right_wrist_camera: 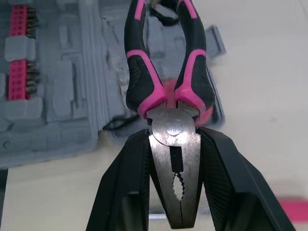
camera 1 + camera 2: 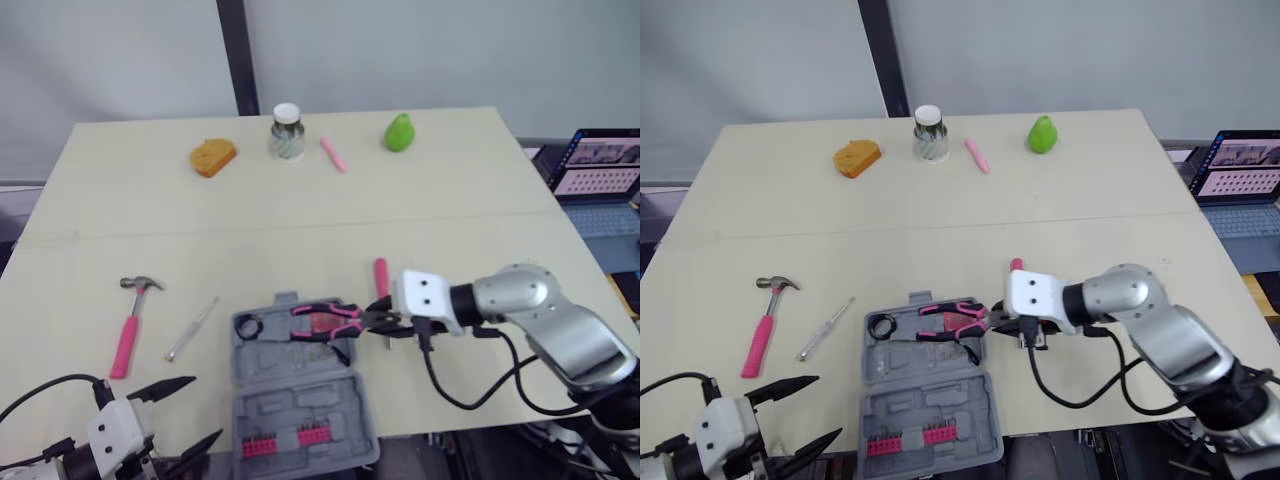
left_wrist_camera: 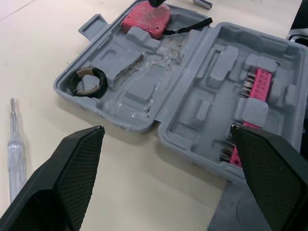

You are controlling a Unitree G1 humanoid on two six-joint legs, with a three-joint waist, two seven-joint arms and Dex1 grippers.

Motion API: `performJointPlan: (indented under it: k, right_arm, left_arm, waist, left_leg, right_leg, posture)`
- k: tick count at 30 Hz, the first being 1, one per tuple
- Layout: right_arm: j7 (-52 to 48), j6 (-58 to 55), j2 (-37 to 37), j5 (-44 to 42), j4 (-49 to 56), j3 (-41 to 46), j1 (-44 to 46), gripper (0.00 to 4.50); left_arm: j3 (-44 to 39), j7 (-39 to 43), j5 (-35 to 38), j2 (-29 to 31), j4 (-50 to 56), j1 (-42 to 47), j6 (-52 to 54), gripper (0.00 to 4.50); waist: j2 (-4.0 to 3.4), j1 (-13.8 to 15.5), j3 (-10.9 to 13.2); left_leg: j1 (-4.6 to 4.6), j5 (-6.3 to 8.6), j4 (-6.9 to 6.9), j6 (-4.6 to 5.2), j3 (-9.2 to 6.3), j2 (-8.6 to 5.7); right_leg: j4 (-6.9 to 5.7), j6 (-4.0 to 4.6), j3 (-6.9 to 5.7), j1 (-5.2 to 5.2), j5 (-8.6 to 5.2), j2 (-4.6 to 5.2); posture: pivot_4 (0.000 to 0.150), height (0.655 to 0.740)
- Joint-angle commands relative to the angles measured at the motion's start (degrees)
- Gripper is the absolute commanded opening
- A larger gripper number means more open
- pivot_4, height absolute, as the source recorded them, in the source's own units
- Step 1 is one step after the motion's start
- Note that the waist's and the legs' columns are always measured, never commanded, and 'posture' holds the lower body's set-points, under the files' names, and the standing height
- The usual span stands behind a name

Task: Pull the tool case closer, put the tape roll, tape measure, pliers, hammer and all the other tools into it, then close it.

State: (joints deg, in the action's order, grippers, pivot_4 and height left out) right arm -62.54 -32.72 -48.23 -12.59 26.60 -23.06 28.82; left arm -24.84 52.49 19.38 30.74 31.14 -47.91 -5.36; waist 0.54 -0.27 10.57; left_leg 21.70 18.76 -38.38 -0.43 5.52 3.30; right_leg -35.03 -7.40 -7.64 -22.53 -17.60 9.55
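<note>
The pliers [image 1: 166,91] are pinched by the steel head in the right claw [image 1: 173,144], just beside the tool case's [image 2: 290,400] right edge — handles stretched along the case's far half, over the tape measure [image 3: 146,21]. The left claw [image 2: 200,408] is spread, empty, off the case's near-left corner.

Lab-like workspace: plain table [image 2: 300,215], laptop [image 2: 602,165] nearby

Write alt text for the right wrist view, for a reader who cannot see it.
The right tool grips the pink-and-black pliers by their metal head between its two black fingers, with the handles pointing away over the open grey tool case. A pink strip of bits sits in the case, which lies on a pale table.
</note>
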Motion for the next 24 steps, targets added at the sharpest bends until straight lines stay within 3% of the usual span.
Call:
performJointPlan:
  k: [1, 13, 24]
  right_arm:
    - [0.2, -4.4, 2.6, 1.3, 3.2, -3.9, 2.4, 0.98]
    - [5.7, -14.4, 14.5, 7.7, 1.9, -15.9, 9.6, 0.98]
    - [6.2, -12.4, 17.1, 10.9, -2.6, -18.1, 9.9, 0.98]
  left_arm:
    - [-1.1, -0.8, 0.7, -2.0, 2.1, -3.1, -2.0, 4.5]
    - [-0.2, -2.5, 1.2, -4.7, 5.4, -6.5, -2.5, 4.5]
    - [-0.6, -4.6, 3.6, -4.7, 6.5, -5.2, 0.1, 4.5]
  waist:
    - [0.04, 0.0, 0.0]
    - [0.06, -0.2, -0.1]
    - [0.13, -1.1, -0.1]
  left_leg:
    - [0.0, 0.03, -0.01, -0.02, 0.0, 0.02]
    - [0.68, 0.25, -0.76, -0.13, 0.1, 0.4]
    - [0.71, 0.25, -0.76, -0.13, 0.61, 0.43]
  right_leg:
    - [0.01, 0.0, 0.0, -0.01, 0.0, -0.01]
    - [-0.43, 0.12, 0.03, -0.7, 0.0, -0.32]
    - [-0.56, 0.14, 0.05, -0.87, 0.0, -0.32]
  posture:
    - [0.15, 0.74]
    - [0.15, 0.74]
    - [0.15, 0.74]
